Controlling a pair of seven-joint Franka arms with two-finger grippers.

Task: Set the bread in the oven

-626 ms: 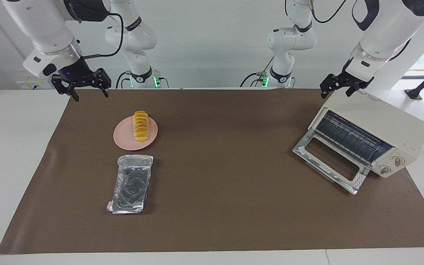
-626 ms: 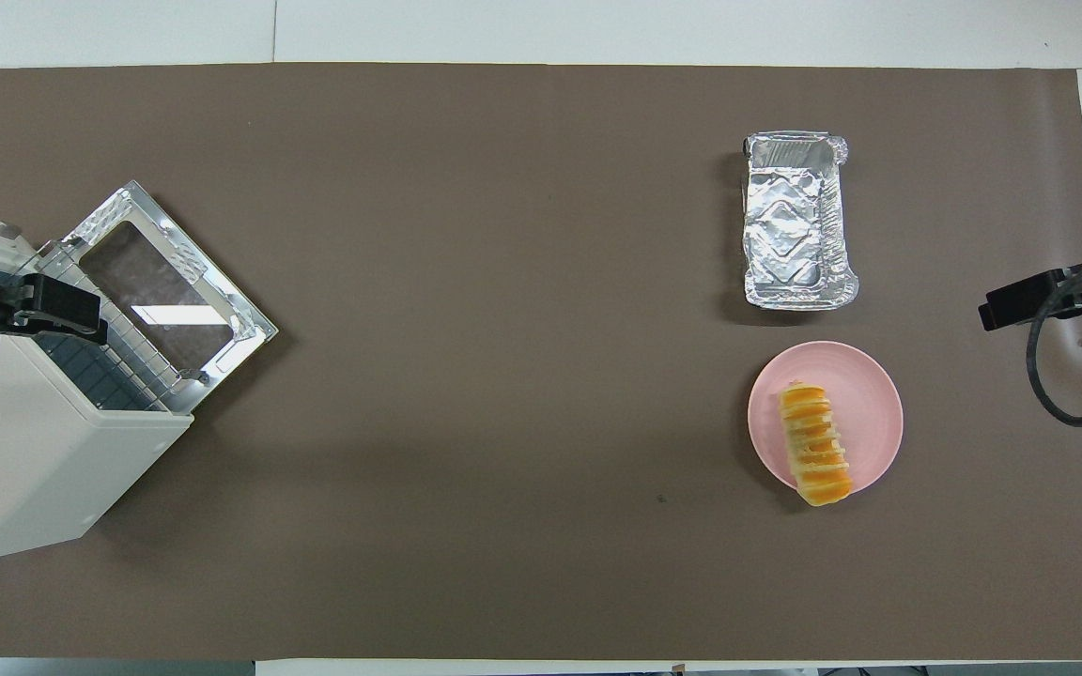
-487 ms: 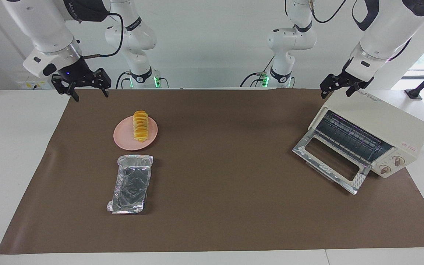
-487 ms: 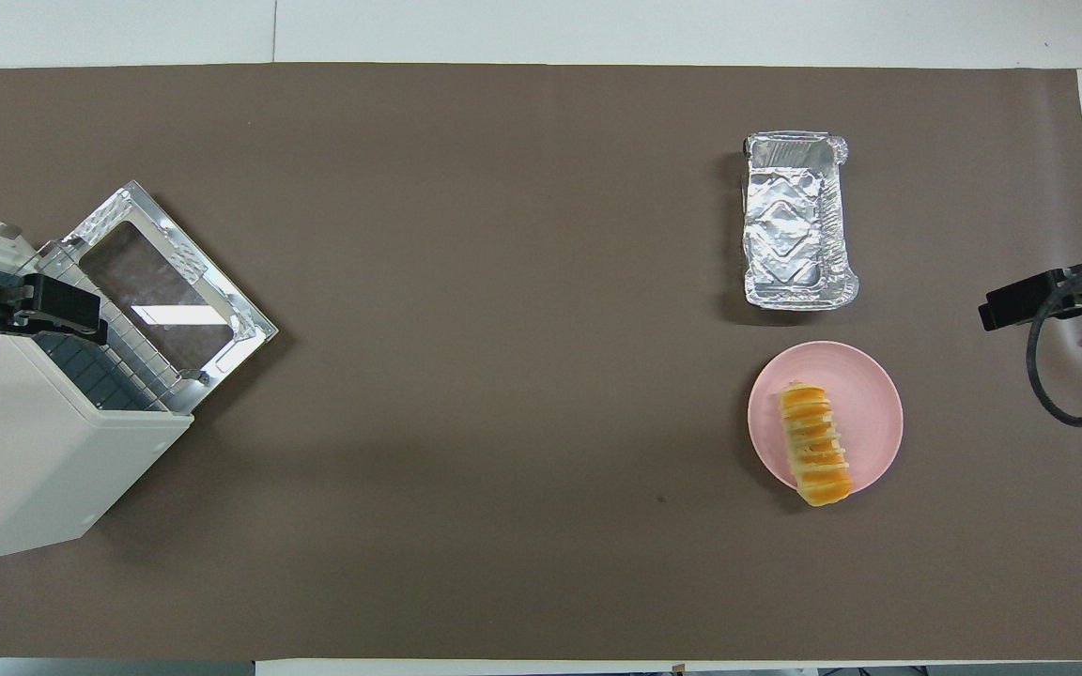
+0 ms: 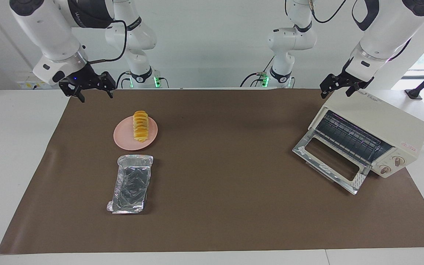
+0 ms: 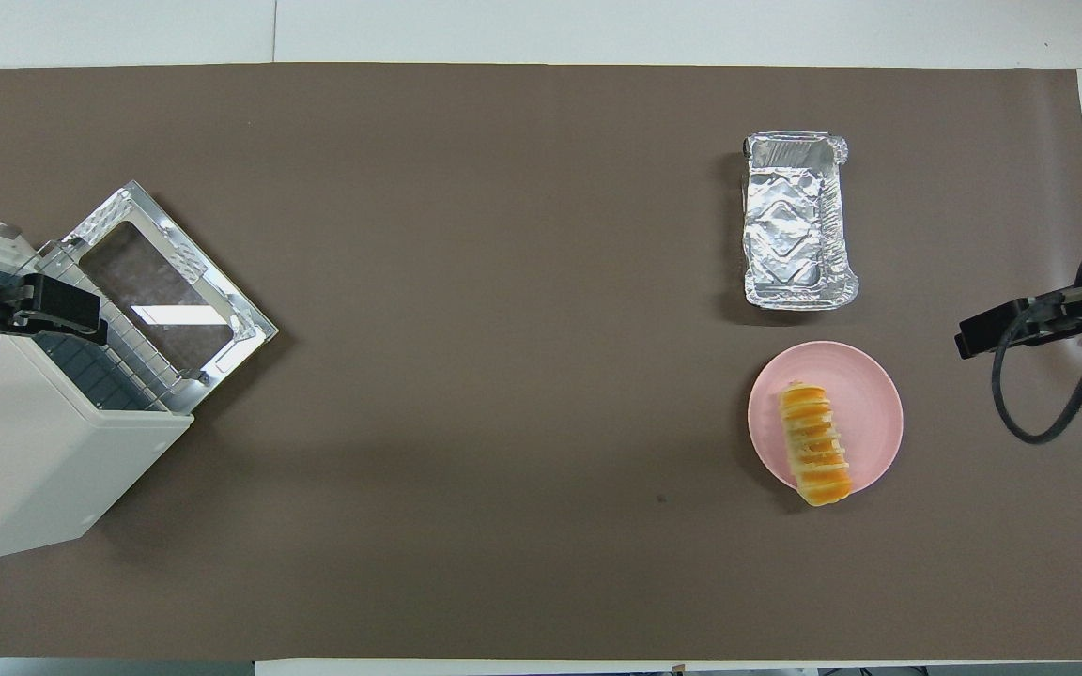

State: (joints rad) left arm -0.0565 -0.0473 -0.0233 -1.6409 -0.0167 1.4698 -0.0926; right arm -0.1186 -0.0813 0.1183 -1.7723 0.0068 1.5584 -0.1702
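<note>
Risk: bread (image 5: 140, 126) lies loose across pink plate (image 5: 123, 140); off-centre pinch likely rolls it or drags plate toward foil tray (image 5: 131, 184).

Risk: oven (image 5: 377, 127) door down, rack exposed; angled entry may catch loaf on door edge.

Right gripper (image 5: 93, 92) raised, wrist tilted down, fingers wide, empty; bread below and inboard of it, well apart.

Left gripper (image 5: 337, 88) over oven top corner, fingers apart, empty, waiting.
</note>
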